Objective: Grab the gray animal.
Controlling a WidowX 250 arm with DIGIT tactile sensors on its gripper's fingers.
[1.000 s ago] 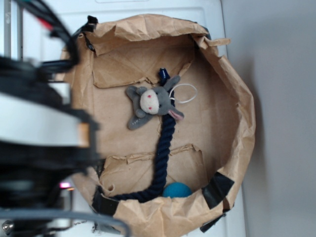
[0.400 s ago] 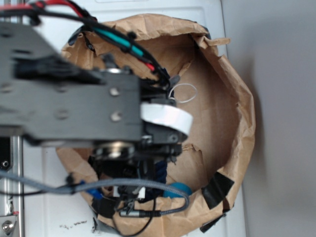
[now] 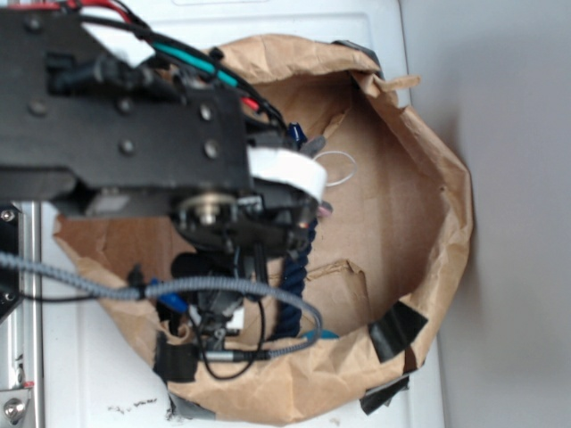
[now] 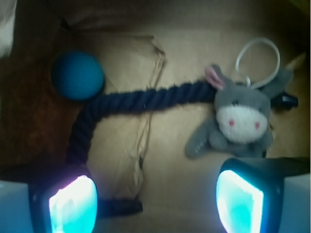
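- The step in hand looks like the approach: the gripper [image 4: 155, 199] hangs above the floor of the brown paper bag [image 3: 428, 152] with nothing between its jaws, which stand wide apart.
- The gray animal [image 4: 238, 121] lies face up on the bag floor, its head resting against one end of the dark rope [image 4: 146, 99]. In the wrist view it sits toward the right-hand fingertip [image 4: 240, 201], not centred between the two.
- Its white loop [image 4: 257, 58] lies on the far side of the toy, clear of the jaws.
- The teal ball [image 4: 77, 75] sits well apart from the toy, near the rope's bend.
- In the exterior view the arm [image 3: 134, 116] hides most of the toy; only the loop and part of the rope show.
- My reading of the next move: shift sideways so the toy's body is centred between the jaws, then descend and close on the plush alone, keeping the rope out of the pinch.
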